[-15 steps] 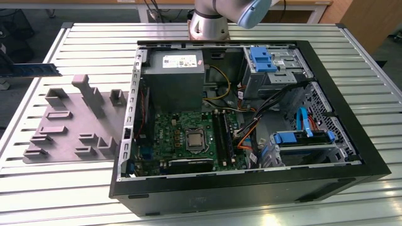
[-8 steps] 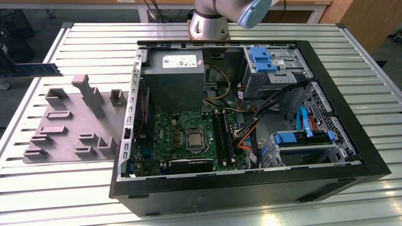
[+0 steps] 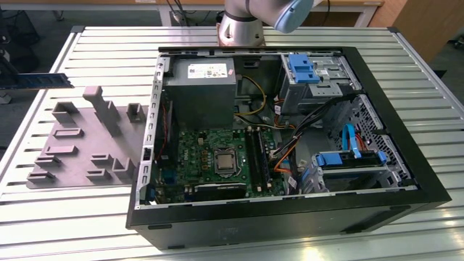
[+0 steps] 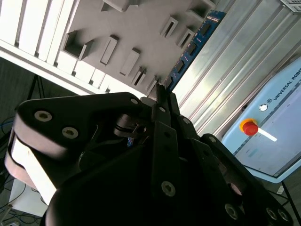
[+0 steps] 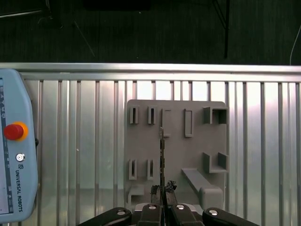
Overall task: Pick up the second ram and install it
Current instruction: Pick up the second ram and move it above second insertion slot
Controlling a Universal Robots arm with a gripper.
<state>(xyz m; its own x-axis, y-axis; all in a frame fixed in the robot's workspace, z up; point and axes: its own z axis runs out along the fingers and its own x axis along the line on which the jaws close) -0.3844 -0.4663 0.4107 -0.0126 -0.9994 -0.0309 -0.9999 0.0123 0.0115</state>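
Observation:
The second ram (image 3: 45, 80) is a dark blue-green stick hanging in the air at the exterior view's far left, above the table's edge beside the grey holder plate (image 3: 87, 138). In the first wrist view my gripper (image 5: 162, 190) is shut on the ram (image 5: 162, 150), which shows edge-on over the holder plate (image 5: 188, 146). The second wrist view has the ram (image 4: 192, 47) reaching out from my fingertips (image 4: 162, 94), its black chips showing. The open computer case (image 3: 427, 185) lies on the table with its long black memory slots (image 3: 257, 157) on the green motherboard.
The holder plate (image 4: 136, 28) has several raised pockets and posts. A light-blue teach pendant (image 5: 14, 155) with a red button lies on the slatted table (image 3: 108, 38). Inside the case are a grey power supply (image 3: 199, 87), blue drive brackets (image 3: 301, 68) and loose cables (image 3: 290, 157).

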